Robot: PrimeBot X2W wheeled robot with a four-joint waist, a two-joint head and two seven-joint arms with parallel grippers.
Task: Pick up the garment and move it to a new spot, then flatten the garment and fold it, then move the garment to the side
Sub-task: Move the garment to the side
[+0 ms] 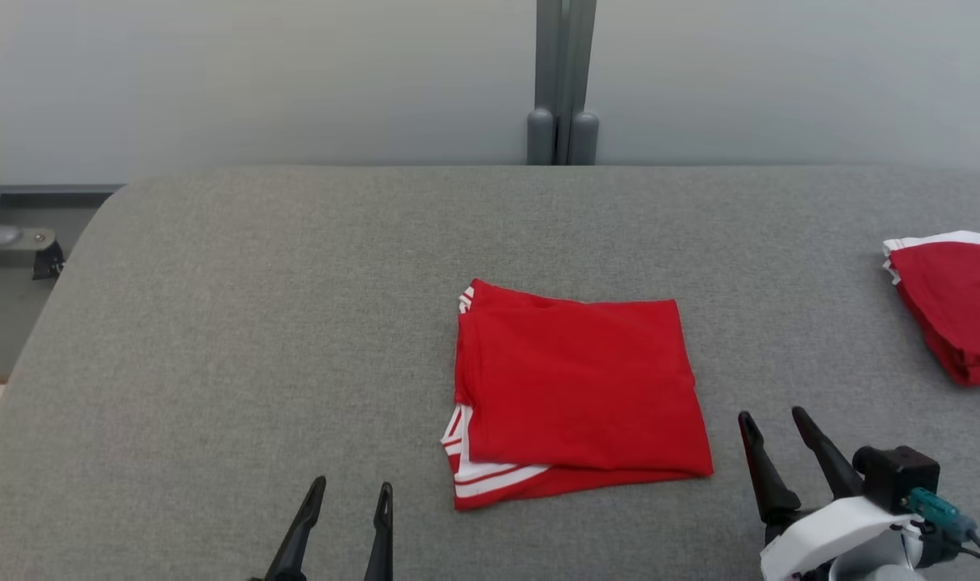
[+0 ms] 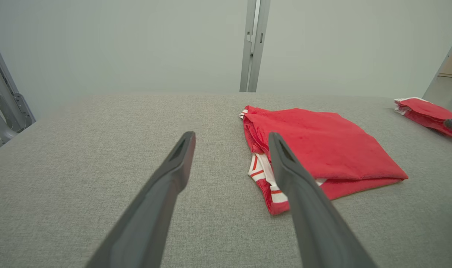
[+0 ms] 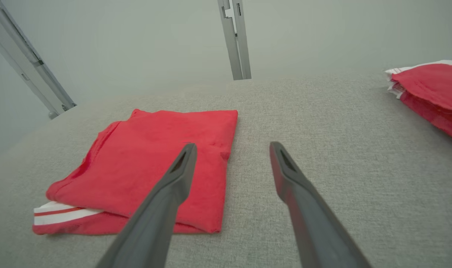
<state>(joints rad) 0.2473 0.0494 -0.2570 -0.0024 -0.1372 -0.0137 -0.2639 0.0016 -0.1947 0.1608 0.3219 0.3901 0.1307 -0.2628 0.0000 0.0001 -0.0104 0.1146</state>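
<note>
A red garment with white stripes (image 1: 575,391) lies folded into a neat rectangle on the grey table (image 1: 256,323), a little right of centre. My left gripper (image 1: 351,486) stands open near the front edge, to the garment's left, holding nothing. My right gripper (image 1: 772,418) is open too, just off the garment's lower right corner. The left wrist view has the garment (image 2: 322,145) ahead and to the right of the left gripper (image 2: 231,136). In the right wrist view the folded garment (image 3: 155,160) lies to the left, behind the left finger of the right gripper (image 3: 231,147).
A second folded red garment with white trim (image 1: 954,303) sits at the table's far right edge. A grey post (image 1: 563,81) stands behind the table against a pale wall. A metal bracket (image 1: 14,242) shows at the left.
</note>
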